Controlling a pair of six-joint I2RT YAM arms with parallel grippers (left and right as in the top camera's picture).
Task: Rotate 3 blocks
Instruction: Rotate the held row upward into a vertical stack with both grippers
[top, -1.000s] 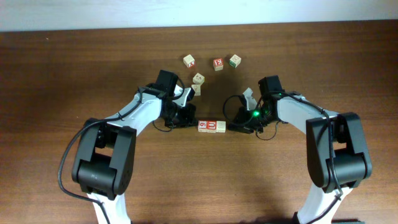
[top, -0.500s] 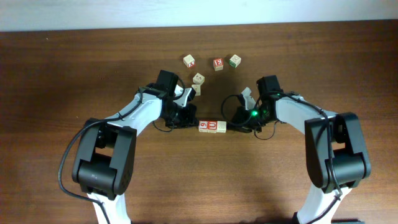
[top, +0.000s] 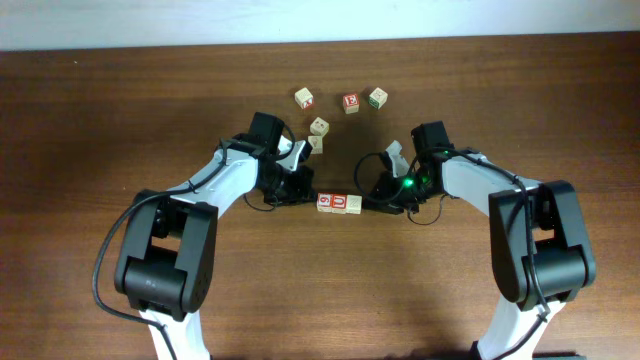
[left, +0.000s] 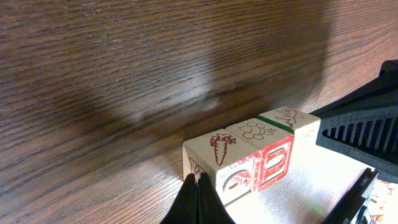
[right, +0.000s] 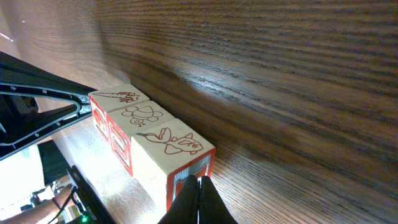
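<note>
Three blocks lie touching in a short row at the table's middle: the red "6" block (top: 325, 203), the red "U" block (top: 340, 203) and a pale block (top: 354, 203). My left gripper (top: 314, 199) is shut, its tip against the row's left end. In the left wrist view the left gripper (left: 198, 180) touches the carrot-topped block (left: 217, 155). At the other end my right gripper (top: 366, 204) is also shut. The right wrist view shows the right gripper (right: 200, 182) pressed on the end face of the bird-topped block (right: 171, 146). Neither gripper holds anything.
Several loose alphabet cubes lie behind the row: one (top: 304, 97) at the back left, a red-faced one (top: 350, 102), a green-printed one (top: 377, 97), and two close together (top: 319, 126) by the left arm. Both arms flank the row.
The right gripper has slid left up to the row's right end, and the row has shifted slightly left. The left gripper has barely moved.
</note>
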